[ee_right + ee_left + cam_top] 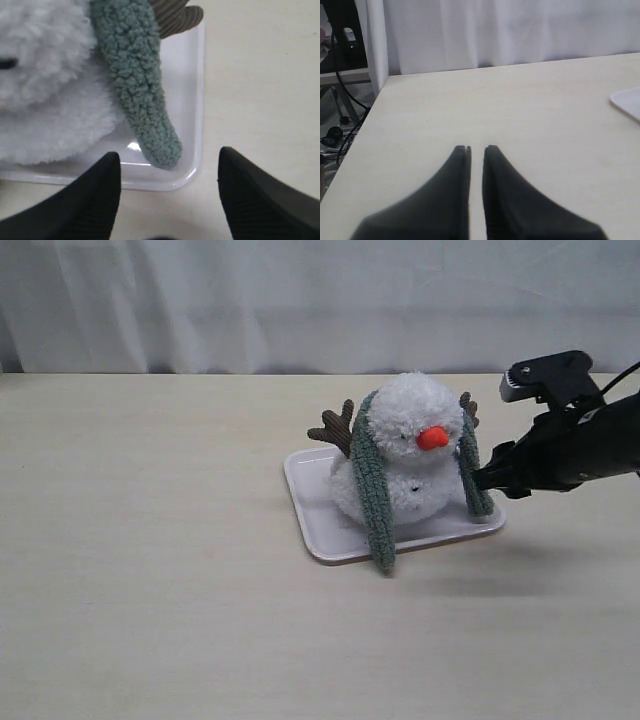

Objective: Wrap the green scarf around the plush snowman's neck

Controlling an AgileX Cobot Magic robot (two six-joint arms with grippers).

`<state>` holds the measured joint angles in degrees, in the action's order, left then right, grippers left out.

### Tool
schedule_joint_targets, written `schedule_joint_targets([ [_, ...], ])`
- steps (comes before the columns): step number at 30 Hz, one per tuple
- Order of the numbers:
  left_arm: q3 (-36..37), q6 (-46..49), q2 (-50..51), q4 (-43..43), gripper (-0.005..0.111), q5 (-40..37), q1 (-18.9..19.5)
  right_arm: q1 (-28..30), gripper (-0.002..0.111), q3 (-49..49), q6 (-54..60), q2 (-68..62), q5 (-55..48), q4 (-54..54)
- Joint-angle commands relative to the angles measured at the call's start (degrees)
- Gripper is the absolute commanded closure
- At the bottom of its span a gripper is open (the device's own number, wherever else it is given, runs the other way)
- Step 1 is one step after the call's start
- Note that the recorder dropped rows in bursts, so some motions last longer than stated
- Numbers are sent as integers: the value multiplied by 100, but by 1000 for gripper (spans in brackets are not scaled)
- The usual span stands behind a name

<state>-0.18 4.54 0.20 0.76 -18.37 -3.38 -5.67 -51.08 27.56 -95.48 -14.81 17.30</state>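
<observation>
The plush snowman (410, 455) sits upright on a pale tray (320, 530). The green scarf (378, 510) is draped behind its head, and both ends hang down the front, one on each side. The end on the right of the exterior view (137, 90) rests its tip on the tray floor. My right gripper (481, 480) (167, 157) hovers open just outside the tray corner, its fingers straddling that scarf tip's line without touching it. My left gripper (476, 148) is over bare table, far from the snowman, shut on nothing. It is out of the exterior view.
The tray's rim (192, 100) lies between my right fingers and the scarf end. A brown twig arm (175, 17) sticks out behind the scarf. A tray corner (627, 102) shows in the left wrist view. The table edge (357, 150) is well away from the left gripper.
</observation>
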Motion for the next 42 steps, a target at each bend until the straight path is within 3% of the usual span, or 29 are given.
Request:
schedule_joint_targets([
  [1, 18, 5, -20, -76, 96, -9, 21, 20, 53, -232, 181, -480, 153, 21],
  [12, 18, 5, -20, -76, 96, -9, 21, -185, 56, -360, 411, -1264, 939, 267],
  [13, 18, 5, -20, -76, 96, -9, 21, -185, 59, -360, 399, -1263, 964, 329],
  [16, 18, 5, -20, -76, 96, -9, 21, -185, 93, -360, 312, -1237, 736, 360],
  [18, 18, 5, -20, -76, 96, -9, 21, -185, 104, -360, 335, -1237, 515, 457],
  [29, 18, 5, -20, -17, 96, -10, 21, -850, 104, -384, 171, -1151, 9, 497],
  [42, 18, 5, -20, -17, 96, -10, 21, -850, 104, -959, 159, -1088, -2079, 497],
])
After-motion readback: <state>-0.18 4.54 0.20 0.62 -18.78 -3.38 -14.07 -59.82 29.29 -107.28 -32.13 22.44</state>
